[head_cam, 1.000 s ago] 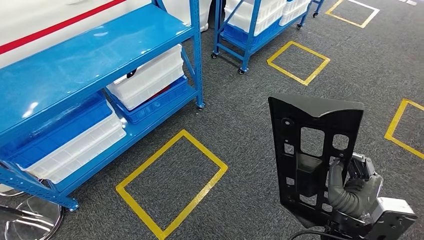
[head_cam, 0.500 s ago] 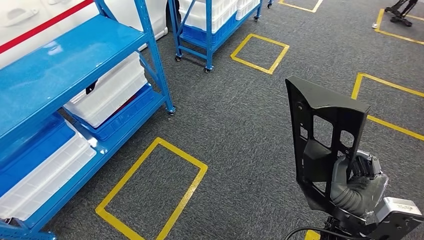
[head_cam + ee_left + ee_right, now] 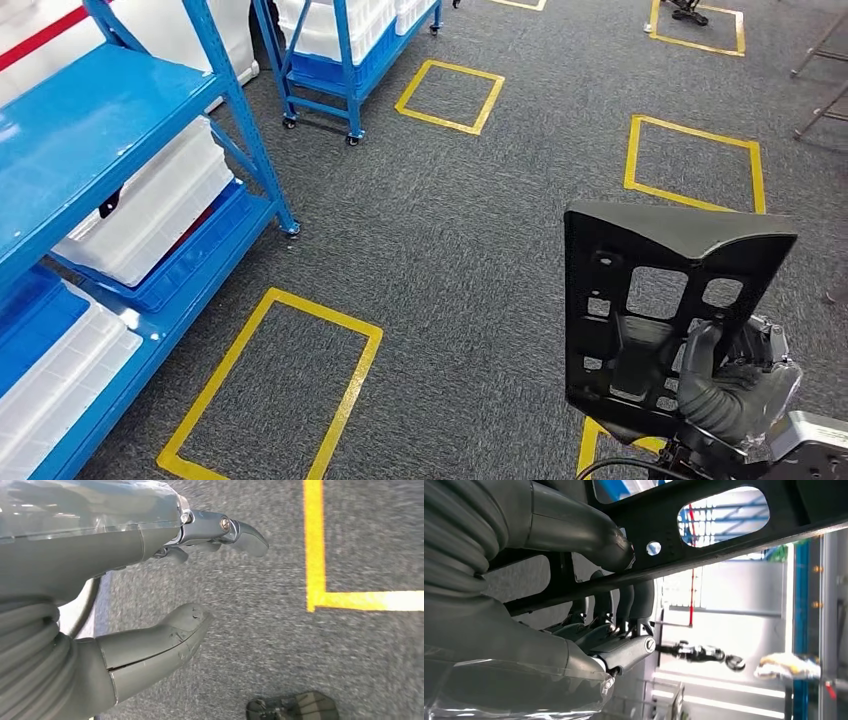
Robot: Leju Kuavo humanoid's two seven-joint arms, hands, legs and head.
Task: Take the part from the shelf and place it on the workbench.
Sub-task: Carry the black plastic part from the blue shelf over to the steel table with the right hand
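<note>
Head view, nearest first: my right hand (image 3: pixel 728 385) grips the black part (image 3: pixel 655 300) low at the right, thumb pressed against its face, fingers wrapped around its outer edge, so the panel stands upright above my wrist with its folded top edge toward the camera. Right wrist view confirms the hold: my thick grey thumb (image 3: pixel 584 532) lies across one side of the black part (image 3: pixel 704 535) while the darker fingers (image 3: pixel 624 605) hook around the other side, clamped firmly on it. Left wrist view shows my left hand (image 3: pixel 165 595) hanging over the grey carpet (image 3: pixel 280 630), holding nothing, thumb and fingers apart, with the corner of a yellow floor marking (image 3: pixel 320 597) beside it. Beyond the part in the head view, a yellow taped rectangle (image 3: pixel 275 390) lies on the carpet ahead of me on the left, just beside the foot of the blue shelf (image 3: pixel 100 110). White bins (image 3: pixel 150 205) sit on the shelf's lower levels, one resting in a blue tray (image 3: pixel 190 265). Farther off, a blue wheeled cart (image 3: pixel 335 60) loaded with white bins stands near another yellow square (image 3: pixel 448 95), and a further yellow square (image 3: pixel 692 165) marks the carpet on the right, behind the part.
</note>
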